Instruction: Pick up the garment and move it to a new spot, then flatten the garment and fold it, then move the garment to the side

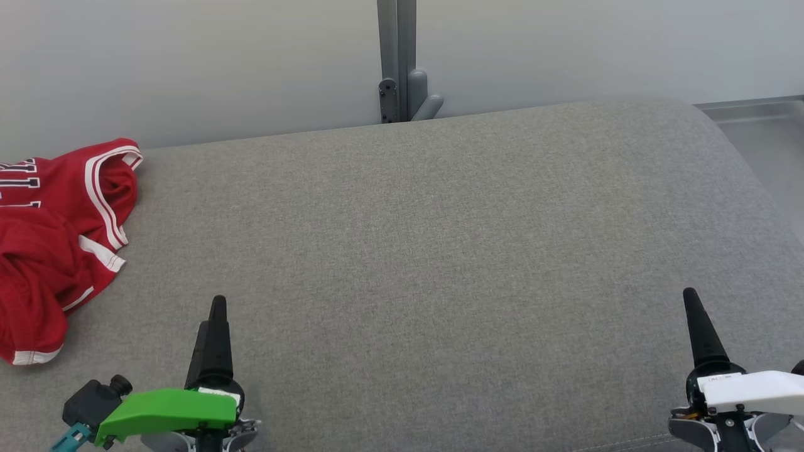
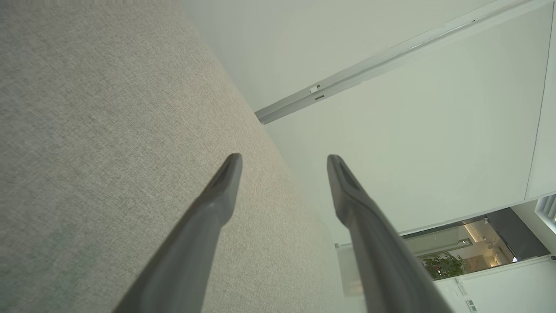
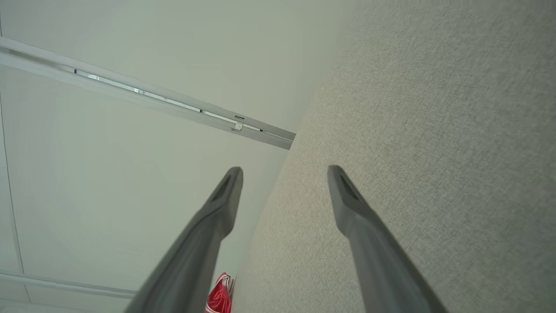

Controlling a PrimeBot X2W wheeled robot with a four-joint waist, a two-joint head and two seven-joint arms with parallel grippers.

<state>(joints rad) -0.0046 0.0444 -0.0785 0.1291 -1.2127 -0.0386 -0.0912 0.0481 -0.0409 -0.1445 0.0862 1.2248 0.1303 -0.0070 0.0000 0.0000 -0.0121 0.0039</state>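
The garment (image 1: pixel 56 245) is a red sports jersey with white trim bands and dark lettering outlined in white. It lies crumpled in a loose heap at the far left of the counter (image 1: pixel 427 251), partly cut off by the edge of the head view. In the right wrist view a sliver of it (image 3: pixel 219 298) shows red at the counter's rim.

The left end effector (image 1: pixel 212 314) hovers near the garment's lower right, apart from it, under a green cover (image 1: pixel 166 411). Its fingers are spread wide with nothing between them, as the left wrist view shows (image 2: pixel 284 158). The right end effector (image 1: pixel 694 307) sits well apart at the lower right, under a white cover (image 1: pixel 754 389). It is likewise spread and empty (image 3: pixel 284 170).

Nothing lies between the end effectors and the garment. The counter is covered in grey woven fabric and has a rounded far right corner. Behind it rise pale wall panels (image 1: pixel 188 63) joined by a grey post (image 1: pixel 397 63) with a bracket at its foot. A green plant (image 2: pixel 438 265) shows in a distant opening in the left wrist view.
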